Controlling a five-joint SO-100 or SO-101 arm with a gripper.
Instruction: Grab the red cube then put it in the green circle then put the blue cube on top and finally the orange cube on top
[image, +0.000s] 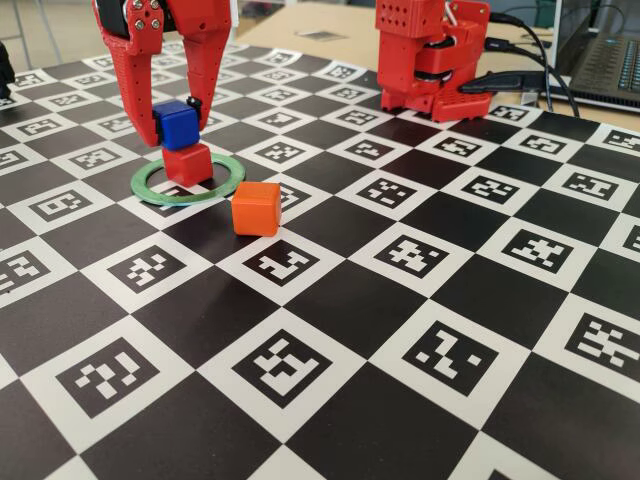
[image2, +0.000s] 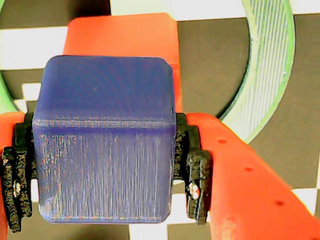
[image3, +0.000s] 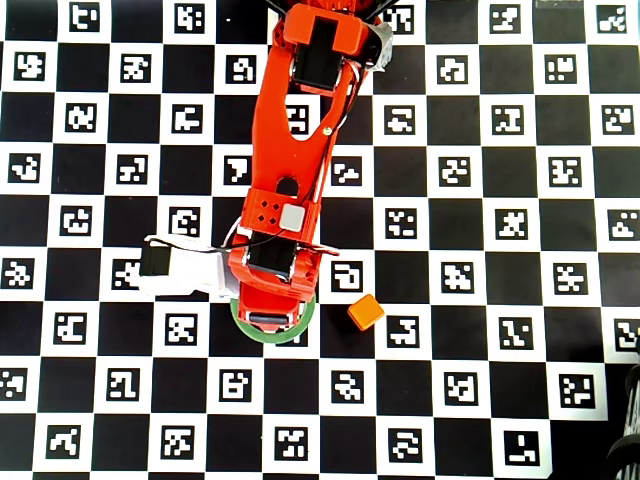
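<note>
My red gripper (image: 176, 132) is shut on the blue cube (image: 175, 122), its black pads (image2: 192, 170) pressing both sides of the cube (image2: 105, 145). The blue cube hangs directly over the red cube (image: 189, 163), close enough that I cannot tell whether they touch. The red cube (image2: 125, 40) stands inside the green circle (image: 187, 183), whose rim (image2: 267, 75) curves past on the right of the wrist view. The orange cube (image: 256, 208) lies on the mat just outside the ring, to the right. In the overhead view the arm hides both stacked cubes; only the ring's near arc (image3: 272, 335) and the orange cube (image3: 365, 313) show.
A black-and-white checkerboard mat (image: 400, 330) with printed markers covers the table. The arm's red base (image: 430, 55) stands at the back, with cables and a laptop (image: 605, 60) beyond it on the right. A white camera mount (image3: 180, 270) sticks out left of the wrist.
</note>
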